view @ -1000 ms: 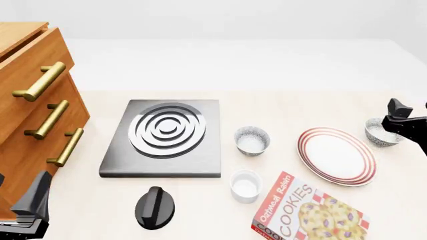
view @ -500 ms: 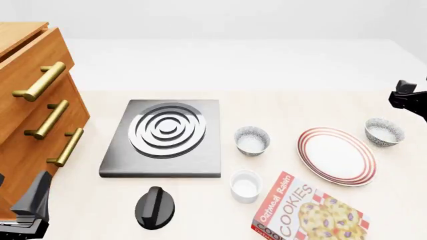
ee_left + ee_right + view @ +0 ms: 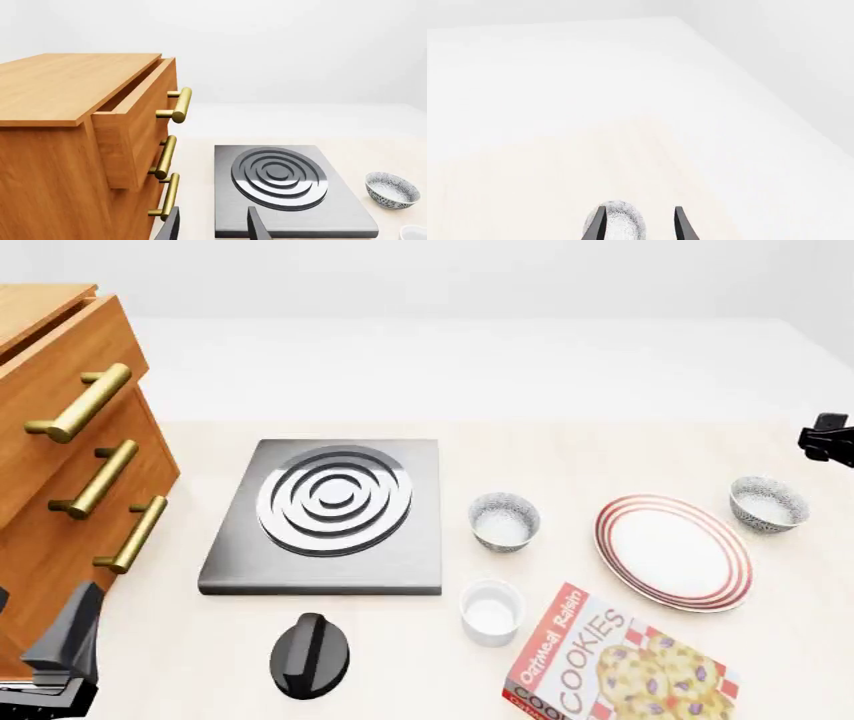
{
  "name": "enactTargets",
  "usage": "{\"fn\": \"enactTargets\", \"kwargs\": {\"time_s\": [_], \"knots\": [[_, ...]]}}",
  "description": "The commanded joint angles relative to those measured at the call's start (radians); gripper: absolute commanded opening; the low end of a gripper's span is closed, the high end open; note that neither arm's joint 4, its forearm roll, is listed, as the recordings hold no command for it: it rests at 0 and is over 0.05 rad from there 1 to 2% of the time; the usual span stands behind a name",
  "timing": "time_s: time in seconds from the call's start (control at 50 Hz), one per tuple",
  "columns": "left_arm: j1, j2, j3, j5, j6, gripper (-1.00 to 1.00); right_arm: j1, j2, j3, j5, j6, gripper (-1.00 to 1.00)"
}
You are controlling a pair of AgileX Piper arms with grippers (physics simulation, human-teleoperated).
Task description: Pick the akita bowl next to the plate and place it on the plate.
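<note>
While sitting low at the worktop's [image 3: 561,455] near-left corner, the left end effector [image 3: 212,226] is staying spread, empty. Further right, the plate [image 3: 674,551] is lying, the akita bowl [image 3: 769,504] just beside it, below the parted, empty right end effector [image 3: 639,223].

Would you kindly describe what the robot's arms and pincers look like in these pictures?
Both are matte black with angular, faceted housings. The left pincer and right pincer each show two thin, flat, blade-like fingers. No cables, markings or labels are visible.
</note>
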Motion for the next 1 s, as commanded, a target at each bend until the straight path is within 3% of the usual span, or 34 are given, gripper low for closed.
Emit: {"fn": "enactTargets", "kwargs": {"time_s": [0.02, 0.3, 1.0], "knots": [[0.000, 0.000, 0.000, 0.000, 0.000, 1.00, -0.029, 0.086, -0.052, 0.044, -0.052, 1.00], [0.000, 0.000, 0.000, 0.000, 0.000, 1.00, -0.034, 0.159, -0.084, 0.079, -0.080, 1.00], [0.000, 0.000, 0.000, 0.000, 0.000, 1.00, -0.013, 0.352, -0.211, 0.188, -0.056, 1.00]]}}
